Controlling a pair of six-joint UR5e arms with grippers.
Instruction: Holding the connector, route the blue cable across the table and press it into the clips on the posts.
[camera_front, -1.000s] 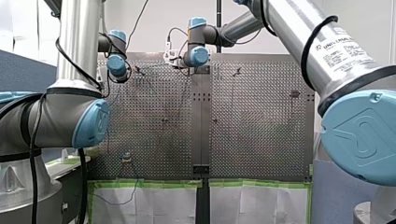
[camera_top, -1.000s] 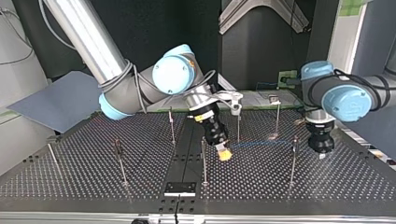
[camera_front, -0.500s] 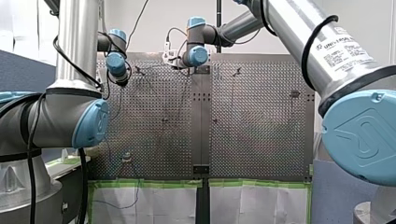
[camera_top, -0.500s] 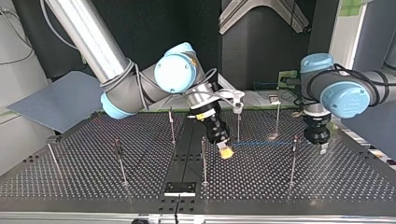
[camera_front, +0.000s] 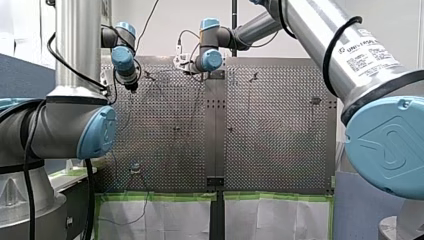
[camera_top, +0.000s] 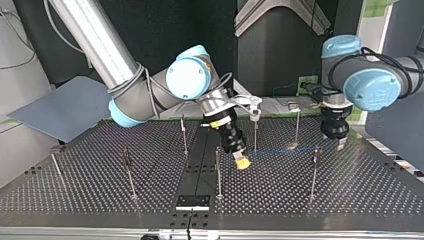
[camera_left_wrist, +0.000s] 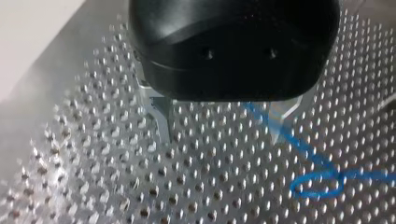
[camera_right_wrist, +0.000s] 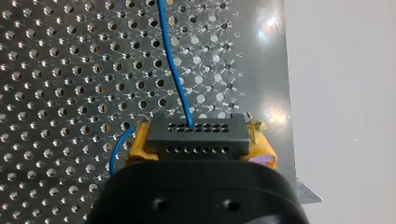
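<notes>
Right wrist view, right end effector (camera_right_wrist: 198, 140) clamping connector (camera_right_wrist: 195, 136), blue cable (camera_right_wrist: 170, 56) attached, left end effector (camera_left_wrist: 222, 125) released

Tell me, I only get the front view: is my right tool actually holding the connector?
Observer: Yes. The right wrist view shows the right tool, with yellow pads, shut on the black connector.
Operator: Where does the cable leave it?
Observer: The blue cable comes out of the row of holes farther from the tool and runs ahead over the perforated table.
Operator: And my left tool?
Observer: In the left wrist view the left tool is open with nothing between its fingers. The cable lies on the table beside one finger and makes a small loop beyond it.
</notes>
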